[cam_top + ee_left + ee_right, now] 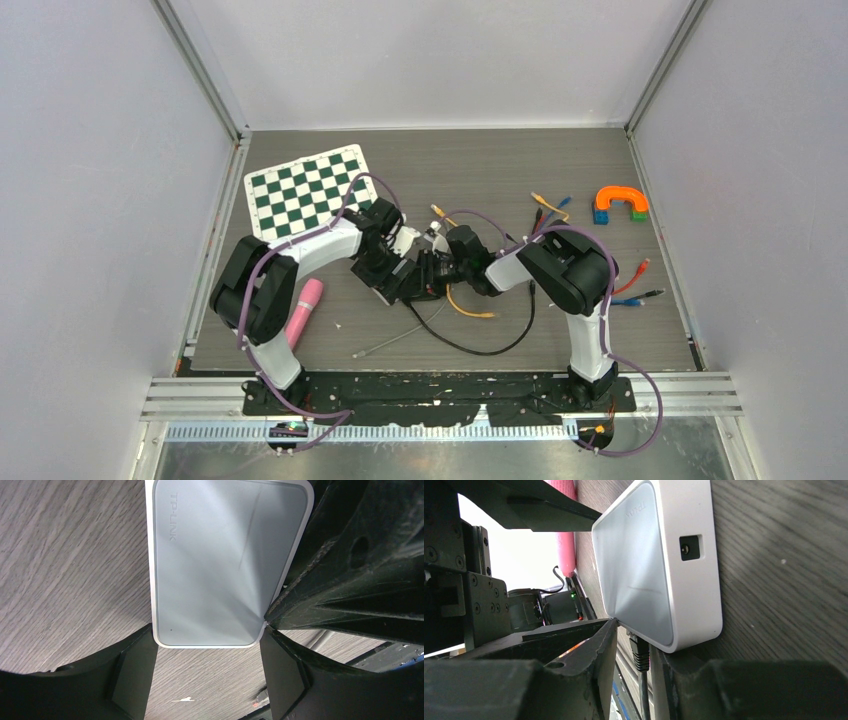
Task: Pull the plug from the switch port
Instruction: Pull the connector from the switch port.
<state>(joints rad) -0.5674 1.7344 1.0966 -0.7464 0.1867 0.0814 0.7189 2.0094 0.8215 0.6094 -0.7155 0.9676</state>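
White switch (220, 565) in left jaws, plug (640, 652) between loose right jaws

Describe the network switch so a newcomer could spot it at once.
Find the dark wooden table and look to its middle. There lies the switch, a flat white box with rounded corners. Unlike the loose coloured cables nearby, it bears TP-LINK lettering and has a black plug at one edge.

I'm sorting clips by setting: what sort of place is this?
Probably a robotics lab test cell: plain walls on an aluminium frame enclose a table holding a calibration checkerboard, loose network cables and a switch.
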